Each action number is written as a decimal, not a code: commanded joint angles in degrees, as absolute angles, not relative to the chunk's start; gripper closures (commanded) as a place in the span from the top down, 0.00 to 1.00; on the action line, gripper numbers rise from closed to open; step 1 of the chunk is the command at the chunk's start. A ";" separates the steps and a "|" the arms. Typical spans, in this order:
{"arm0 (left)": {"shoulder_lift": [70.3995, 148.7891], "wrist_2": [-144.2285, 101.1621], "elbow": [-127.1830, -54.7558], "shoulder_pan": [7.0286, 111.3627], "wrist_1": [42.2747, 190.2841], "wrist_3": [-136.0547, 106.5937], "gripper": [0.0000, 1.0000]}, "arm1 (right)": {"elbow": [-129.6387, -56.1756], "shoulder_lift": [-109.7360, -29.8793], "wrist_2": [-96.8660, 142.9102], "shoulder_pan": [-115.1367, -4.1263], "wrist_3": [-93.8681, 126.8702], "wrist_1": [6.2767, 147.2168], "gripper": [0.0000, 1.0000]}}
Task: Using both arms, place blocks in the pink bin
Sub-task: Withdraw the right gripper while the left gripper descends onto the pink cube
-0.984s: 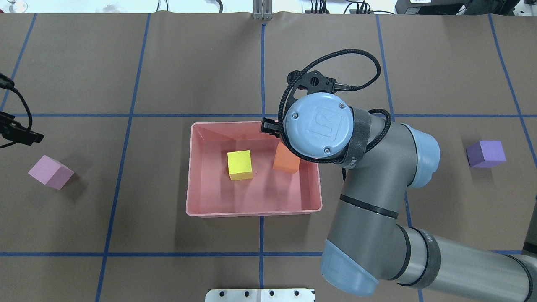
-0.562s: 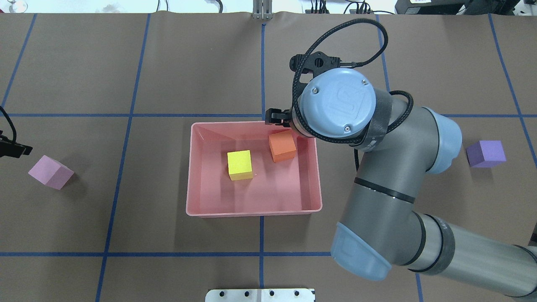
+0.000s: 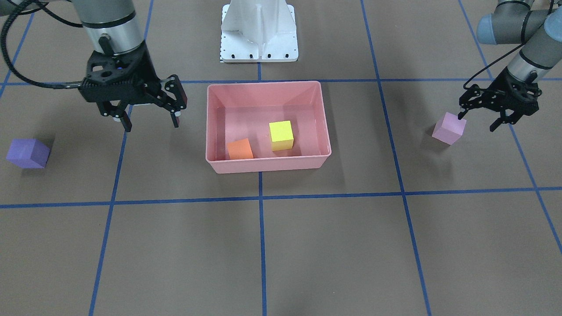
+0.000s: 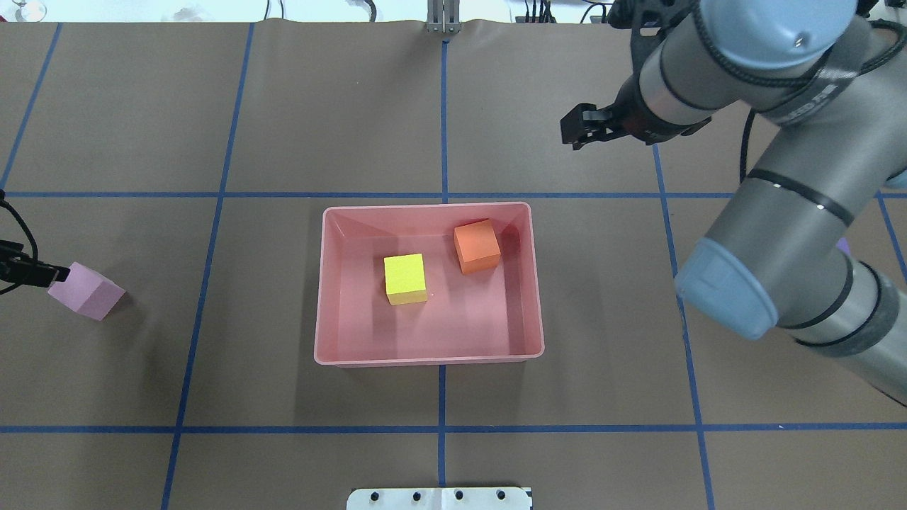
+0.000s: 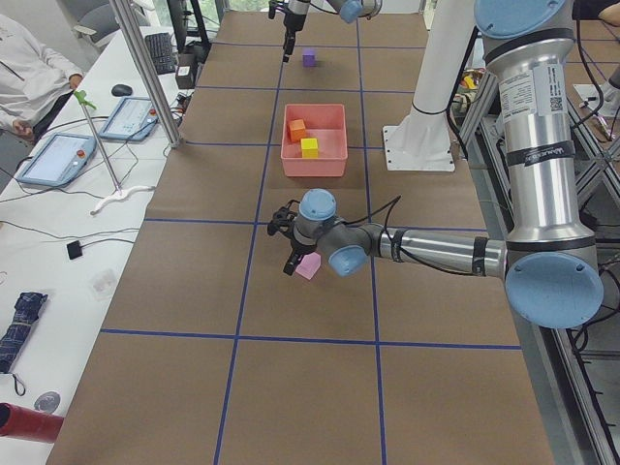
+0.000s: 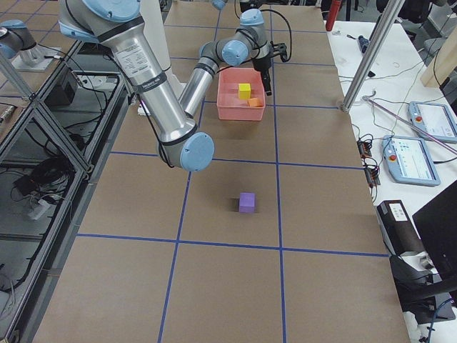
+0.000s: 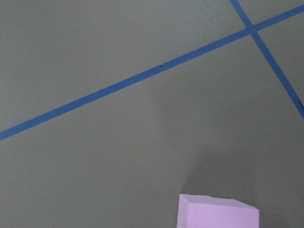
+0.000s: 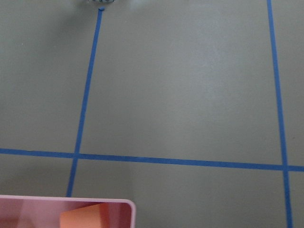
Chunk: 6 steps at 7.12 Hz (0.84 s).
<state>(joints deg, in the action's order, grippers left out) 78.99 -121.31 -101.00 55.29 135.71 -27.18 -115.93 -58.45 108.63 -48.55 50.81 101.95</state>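
Observation:
The pink bin (image 4: 425, 358) (image 3: 268, 166) holds the yellow block (image 4: 405, 278) (image 3: 281, 135) and the orange block (image 4: 477, 246) (image 3: 239, 149). My right gripper (image 3: 151, 125) (image 4: 577, 131) is open and empty, raised beyond the bin's far right corner. The light pink-lilac block (image 3: 448, 127) (image 4: 86, 290) (image 7: 218, 212) lies on the table far to the robot's left. My left gripper (image 3: 476, 122) (image 4: 35, 271) is open right beside and over it. The dark purple block (image 3: 27, 153) (image 6: 247, 201) lies far right, mostly hidden by the right arm in the overhead view.
The white pedestal base (image 3: 259, 30) stands behind the bin. Blue tape lines cross the brown table cover. The right arm's elbow (image 4: 730, 297) hangs over the table right of the bin. A bin corner (image 8: 71, 211) shows in the right wrist view.
The right gripper let the orange block drop into the bin, then rose and swung away to the far right. The left gripper moved closer to the pink-lilac block.

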 commanded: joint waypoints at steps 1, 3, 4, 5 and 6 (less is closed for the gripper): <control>78.84 -119.80 -100.90 52.56 137.02 -28.30 1.00 | -116.10 -62.65 115.38 -55.35 41.07 101.87 1.00; 78.84 -118.23 -100.81 49.94 137.02 -28.30 1.00 | -116.10 -64.85 115.84 -57.20 36.77 101.43 1.00; 78.84 -116.99 -100.64 48.79 137.02 -28.65 1.00 | -116.28 -65.99 116.27 -57.83 35.69 101.34 1.00; 78.84 -116.90 -100.11 48.52 137.02 -28.65 1.00 | -116.54 -66.96 116.37 -58.18 35.68 100.64 1.00; 78.92 -115.85 -99.06 47.91 137.02 -28.65 1.00 | -116.46 -68.80 116.63 -58.27 35.60 98.20 1.00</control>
